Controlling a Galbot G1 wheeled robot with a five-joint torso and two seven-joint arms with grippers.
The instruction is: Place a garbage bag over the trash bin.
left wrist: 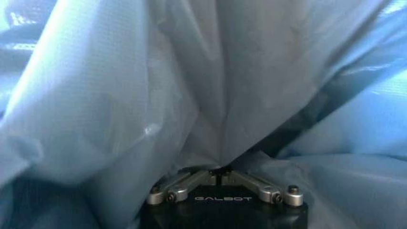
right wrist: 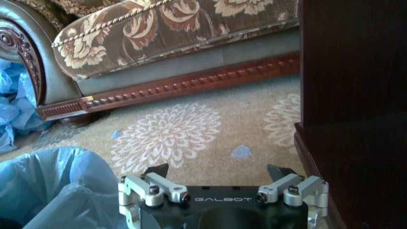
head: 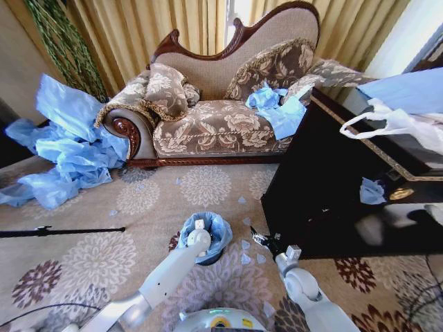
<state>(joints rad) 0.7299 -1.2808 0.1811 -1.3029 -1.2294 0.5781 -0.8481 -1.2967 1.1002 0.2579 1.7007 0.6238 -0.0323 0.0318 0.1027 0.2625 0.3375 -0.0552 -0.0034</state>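
Observation:
The light blue garbage bag [head: 216,230] is draped over the small black trash bin [head: 213,260] on the rug in front of me; a sliver of the bin's dark side shows under the plastic. My left arm reaches down into the bag's mouth. In the left wrist view my left gripper [left wrist: 219,170] is shut on a fold of the garbage bag [left wrist: 190,95], which hangs all around it. My right gripper [head: 260,239] hovers open just right of the bin, above the rug. In the right wrist view the right gripper [right wrist: 218,171] holds nothing, with the bag [right wrist: 51,186] beside it.
A dark wooden cabinet [head: 332,194] stands close on the right, with a white handled bag [head: 387,123] on top. A chaise sofa [head: 221,124] is behind, a heap of blue bags [head: 69,152] to its left. A black rod [head: 62,231] lies on the rug.

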